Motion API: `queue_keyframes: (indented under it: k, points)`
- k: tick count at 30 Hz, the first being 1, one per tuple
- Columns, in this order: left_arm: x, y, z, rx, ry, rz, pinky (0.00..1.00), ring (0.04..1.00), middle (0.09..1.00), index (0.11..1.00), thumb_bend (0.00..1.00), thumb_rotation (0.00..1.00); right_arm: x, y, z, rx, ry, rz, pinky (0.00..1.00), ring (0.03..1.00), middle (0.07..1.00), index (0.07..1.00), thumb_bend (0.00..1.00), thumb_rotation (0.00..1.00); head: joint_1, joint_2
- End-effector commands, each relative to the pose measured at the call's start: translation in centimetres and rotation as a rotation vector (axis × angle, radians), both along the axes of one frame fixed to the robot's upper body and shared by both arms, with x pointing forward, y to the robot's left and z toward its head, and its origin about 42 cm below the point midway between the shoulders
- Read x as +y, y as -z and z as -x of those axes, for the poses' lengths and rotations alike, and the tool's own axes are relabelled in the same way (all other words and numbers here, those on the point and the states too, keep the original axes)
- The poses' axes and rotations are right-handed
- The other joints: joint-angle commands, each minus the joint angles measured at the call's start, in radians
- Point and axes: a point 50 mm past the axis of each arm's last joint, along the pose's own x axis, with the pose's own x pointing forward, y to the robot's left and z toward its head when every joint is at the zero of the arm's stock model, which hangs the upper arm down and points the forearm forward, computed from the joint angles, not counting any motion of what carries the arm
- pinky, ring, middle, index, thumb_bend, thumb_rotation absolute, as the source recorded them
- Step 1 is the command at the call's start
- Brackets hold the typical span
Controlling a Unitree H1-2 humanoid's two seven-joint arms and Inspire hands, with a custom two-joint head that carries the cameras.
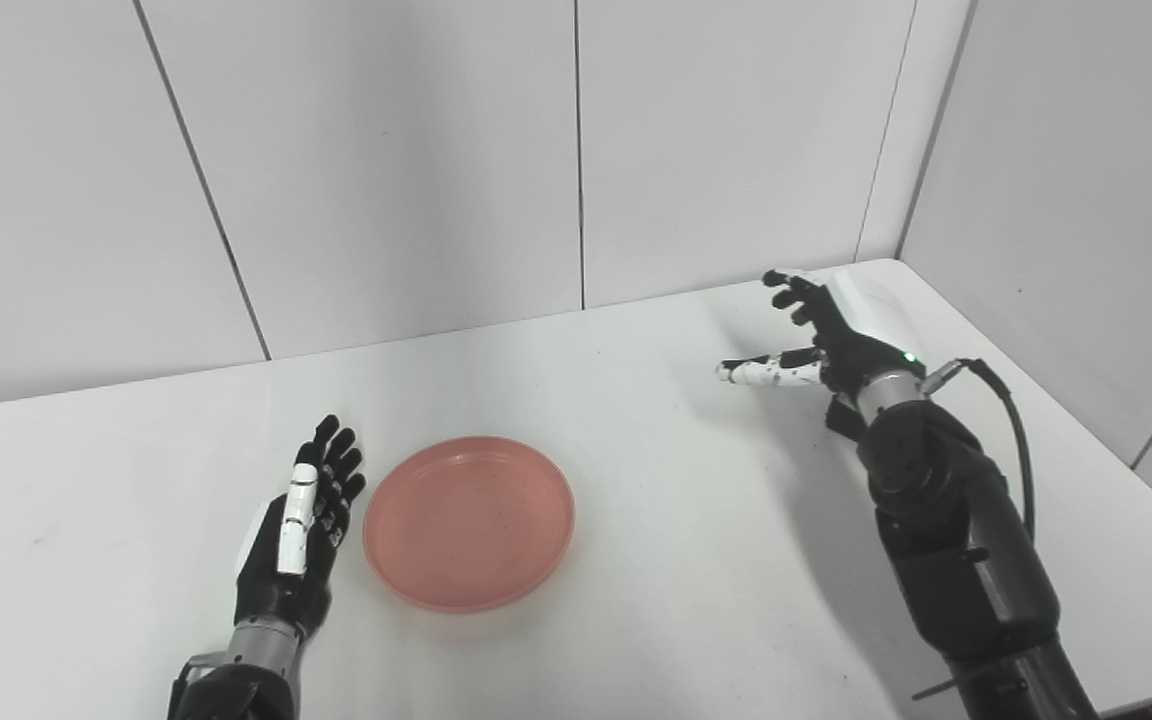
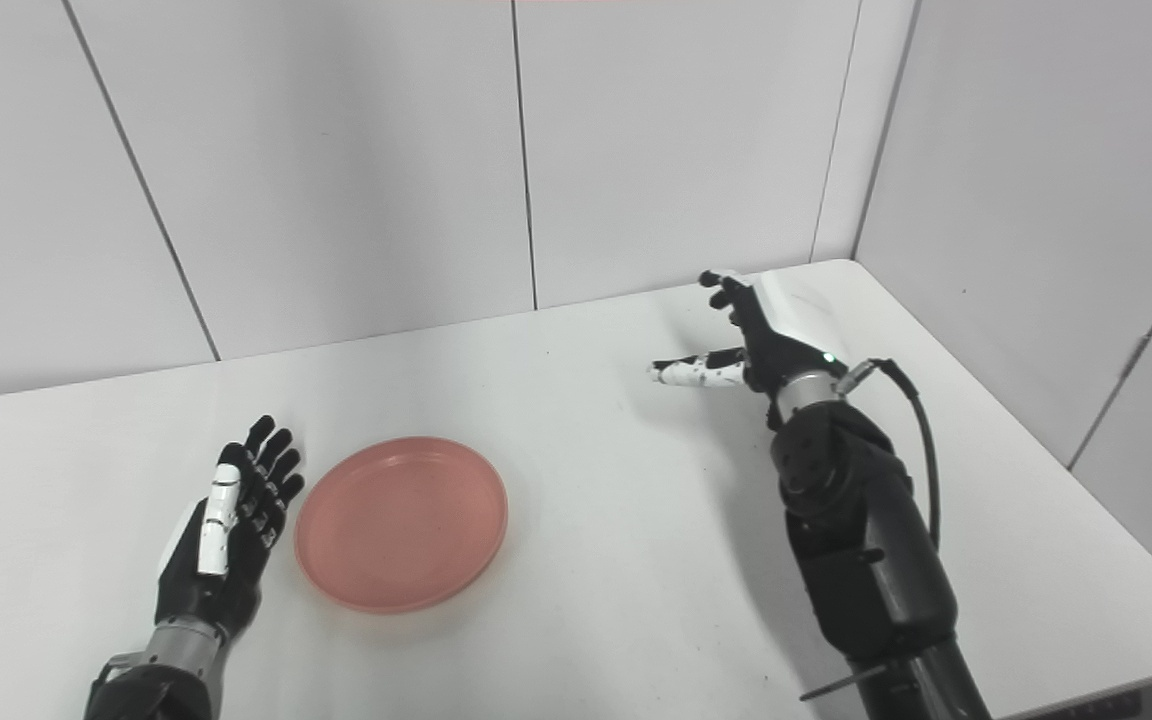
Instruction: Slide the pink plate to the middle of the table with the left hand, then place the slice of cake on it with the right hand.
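Observation:
The pink plate (image 1: 469,520) lies flat and empty on the white table (image 1: 656,470), a little left of the middle. My left hand (image 1: 301,525) is open, fingers straight, standing on edge just left of the plate's rim, close to it or touching. My right hand (image 1: 821,335) is open and empty, raised at the far right of the table, fingers spread and thumb pointing left. Only a dark corner of the slice of cake shows beneath my right wrist.
White wall panels (image 1: 576,150) close the table at the back and on the right. The table's right edge (image 1: 1086,400) runs close beside my right arm. A black cable (image 1: 1011,420) loops off the right wrist.

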Motion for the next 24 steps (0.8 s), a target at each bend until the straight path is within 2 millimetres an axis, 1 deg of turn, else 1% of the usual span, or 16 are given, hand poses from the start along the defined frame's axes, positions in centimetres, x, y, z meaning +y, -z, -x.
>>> queue_keyframes:
  k: [1,2,3,4,5,7,8,9,11,12,17,18,21,24]
  points:
    - [1.0,0.4,0.0,-0.019,-0.001,0.016,1.0,1.0,0.994,0.992,0.56,1.0,-1.3,-2.7,-0.3,-0.066,0.041,0.057,0.52,0.676,0.744,0.819,0.85,0.38,-0.01,0.002]
    - [1.0,0.4,0.0,-0.019,0.001,0.019,1.0,1.0,0.994,0.992,0.57,1.0,-1.6,-2.7,-0.2,-0.066,0.05,0.062,0.56,0.709,0.764,0.816,0.85,0.37,-0.01,0.002]
    - [1.1,0.5,-0.2,-0.016,0.007,0.023,1.0,1.0,0.995,0.994,0.58,1.0,-2.1,-2.8,-0.2,-0.064,0.067,0.072,0.56,0.706,0.76,0.815,0.86,0.37,-0.013,0.003]
    - [1.2,0.6,-0.3,-0.013,0.011,0.025,1.0,1.0,0.999,0.998,0.59,1.0,-2.5,-2.8,-0.1,-0.063,0.078,0.079,0.53,0.679,0.738,0.812,0.87,0.37,-0.014,0.003]
    - [1.2,0.6,-0.3,-0.012,0.01,0.028,1.0,1.0,0.996,0.995,0.59,1.0,-3.0,-2.8,0.0,-0.051,0.096,0.092,0.57,0.708,0.749,0.818,0.88,0.38,-0.015,0.006]
    - [1.1,0.5,-0.4,-0.014,0.011,0.026,1.0,1.0,0.995,0.994,0.6,1.0,-3.8,-3.0,0.1,-0.018,0.119,0.128,0.61,0.732,0.763,0.828,0.89,0.39,-0.023,0.006]
    - [1.2,0.5,-0.4,-0.014,0.01,0.024,1.0,1.0,0.994,0.994,0.6,1.0,-4.1,-3.0,0.2,-0.004,0.126,0.145,0.66,0.761,0.782,0.834,0.89,0.4,-0.029,0.007]
    - [1.2,0.6,-0.5,-0.014,0.01,0.023,1.0,1.0,0.997,0.995,0.61,1.0,-4.3,-3.1,0.2,0.009,0.13,0.167,0.76,0.814,0.82,0.837,0.89,0.4,-0.035,0.007]
    - [1.4,0.7,-0.5,-0.014,0.011,0.022,1.0,1.0,0.998,0.998,0.61,1.0,-4.7,-3.1,0.3,0.039,0.142,0.221,0.87,0.864,0.865,0.835,0.89,0.42,-0.045,0.007]
    - [1.5,0.7,-0.6,-0.015,0.012,0.021,1.0,1.0,0.998,0.997,0.61,1.0,-4.8,-2.9,0.3,0.051,0.149,0.237,0.89,0.875,0.874,0.829,0.9,0.42,-0.051,0.007]
    - [1.5,0.6,-0.6,-0.006,0.009,0.032,1.0,1.0,0.999,0.985,0.59,1.0,-5.5,-2.0,0.3,0.089,0.187,0.244,0.93,0.906,0.892,0.82,0.92,0.39,-0.055,0.007]
    - [1.6,0.6,-0.6,-0.007,0.009,0.031,1.0,1.0,0.999,0.986,0.58,1.0,-5.6,-1.7,0.3,0.101,0.194,0.255,0.93,0.908,0.893,0.819,0.93,0.38,-0.059,0.009]
    - [1.6,0.5,-0.6,-0.006,0.007,0.03,1.0,1.0,0.99,0.972,0.58,1.0,-5.9,-1.1,0.2,0.118,0.207,0.274,0.99,0.928,0.912,0.827,0.95,0.39,-0.062,0.01]
    - [1.7,0.3,-0.5,-0.006,0.013,0.029,1.0,1.0,0.993,0.974,0.56,1.0,-6.2,-0.8,0.1,0.128,0.219,0.267,1.0,0.928,0.916,0.834,0.96,0.39,-0.061,0.012]
